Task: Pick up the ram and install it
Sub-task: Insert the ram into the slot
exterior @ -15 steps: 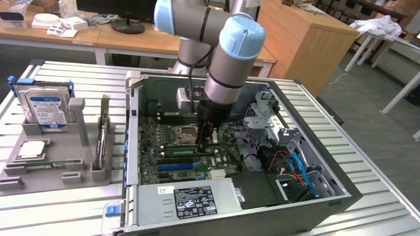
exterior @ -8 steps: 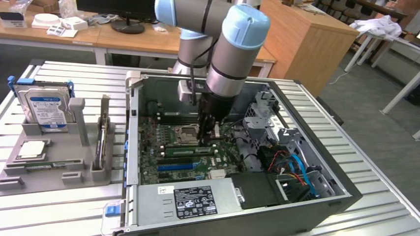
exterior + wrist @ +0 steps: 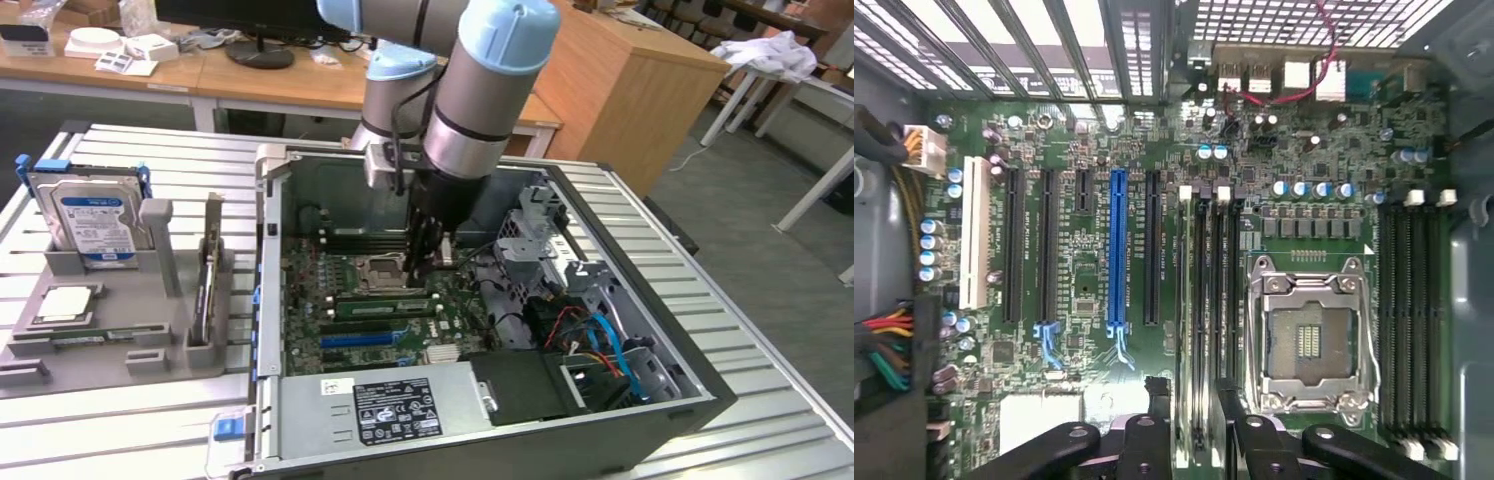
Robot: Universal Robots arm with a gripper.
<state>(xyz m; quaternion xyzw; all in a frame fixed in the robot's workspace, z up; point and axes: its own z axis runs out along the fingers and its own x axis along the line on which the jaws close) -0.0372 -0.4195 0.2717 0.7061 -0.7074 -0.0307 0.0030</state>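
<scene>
Gripper (image 3: 434,260) is down inside the open PC case (image 3: 561,442), over the motherboard (image 3: 1084,400) beside the empty CPU socket (image 3: 1309,335). On the wrist view its fingers (image 3: 1157,395) stand apart with the memory slots and the ram stick showing between them, and I see nothing clamped. Ram (image 3: 380,304): green stick standing along a memory slot between the socket and the blue slot (image 3: 1117,250), just beside the fingertips; I cannot tell whether it is fully seated
</scene>
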